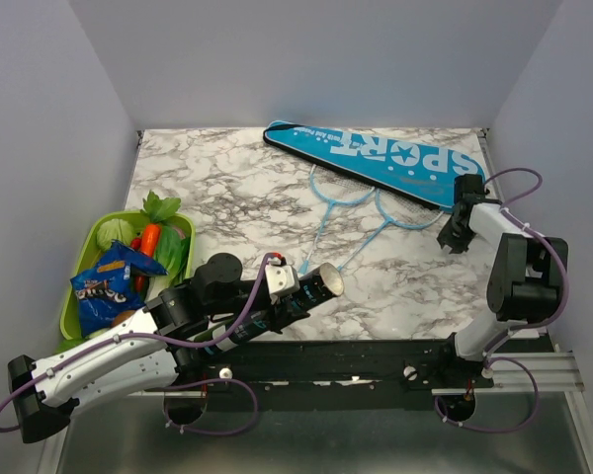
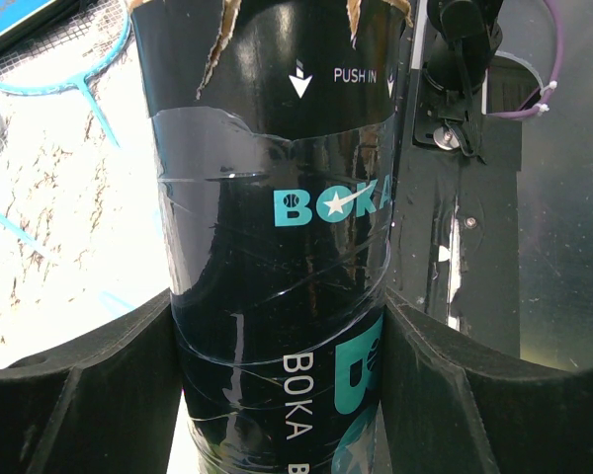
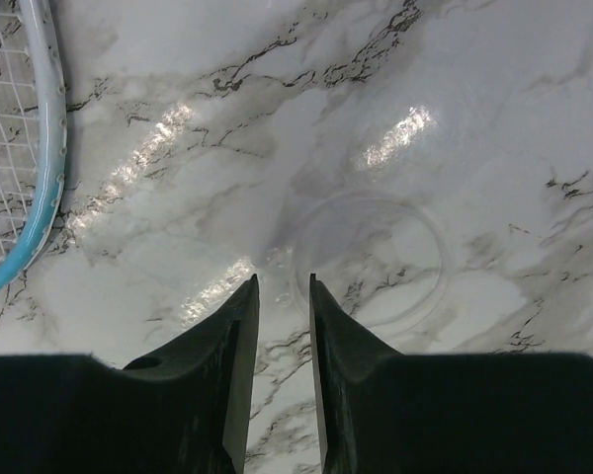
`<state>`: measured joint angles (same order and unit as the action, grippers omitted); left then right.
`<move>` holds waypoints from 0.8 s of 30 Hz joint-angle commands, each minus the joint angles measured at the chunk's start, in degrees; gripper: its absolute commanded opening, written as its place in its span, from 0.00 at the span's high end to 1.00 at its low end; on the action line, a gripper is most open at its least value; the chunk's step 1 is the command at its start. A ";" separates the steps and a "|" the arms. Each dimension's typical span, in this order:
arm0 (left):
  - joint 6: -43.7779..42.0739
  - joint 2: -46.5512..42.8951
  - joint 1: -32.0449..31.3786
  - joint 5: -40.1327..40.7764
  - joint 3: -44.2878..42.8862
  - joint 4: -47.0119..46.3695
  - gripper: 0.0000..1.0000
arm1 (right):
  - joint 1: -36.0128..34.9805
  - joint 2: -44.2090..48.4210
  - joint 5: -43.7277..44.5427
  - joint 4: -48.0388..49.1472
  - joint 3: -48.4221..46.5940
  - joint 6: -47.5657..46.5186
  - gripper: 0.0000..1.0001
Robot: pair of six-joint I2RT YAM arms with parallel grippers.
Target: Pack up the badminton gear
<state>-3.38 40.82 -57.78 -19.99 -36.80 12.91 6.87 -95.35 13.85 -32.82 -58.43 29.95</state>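
My left gripper (image 1: pixel 277 296) is shut on the dark "BOKA" tube (image 1: pixel 311 291), which it holds tilted over the table's near edge with its open end to the right. In the left wrist view the tube (image 2: pixel 277 247) fills the space between the fingers (image 2: pixel 69 395). The blue "SPORT" cover (image 1: pixel 385 158) lies at the back, over the heads of two light-blue rackets (image 1: pixel 341 186). My right gripper (image 1: pixel 453 237) points down at the right, its jaws narrowly apart, the rim of a clear round lid (image 3: pixel 371 259) at its tips (image 3: pixel 283 281). No shuttlecock shows.
A green basket (image 1: pixel 76 296) with vegetables and a blue snack packet (image 1: pixel 109 286) stands at the left edge. A racket head (image 3: pixel 44 148) lies left of my right gripper. The black arm mounting rail (image 1: pixel 376 360) runs along the near edge. Walls enclose the table.
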 commanded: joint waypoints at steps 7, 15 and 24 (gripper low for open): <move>0.48 -1.00 -0.32 0.30 -1.00 -1.13 0.83 | 0.51 -2.91 -0.93 1.18 0.25 0.10 0.69; 0.48 -1.00 -0.32 0.30 -0.91 -1.22 0.83 | 0.42 -2.65 -1.19 1.09 0.60 -0.07 0.91; 0.04 -0.13 -0.40 0.74 -0.73 -1.04 0.83 | 0.33 4.02 -7.51 0.74 2.53 -0.86 0.99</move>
<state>-3.38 40.82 -57.78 -19.97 -36.80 12.91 6.87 -96.07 10.94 -32.25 -57.32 29.89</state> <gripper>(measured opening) 0.737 0.012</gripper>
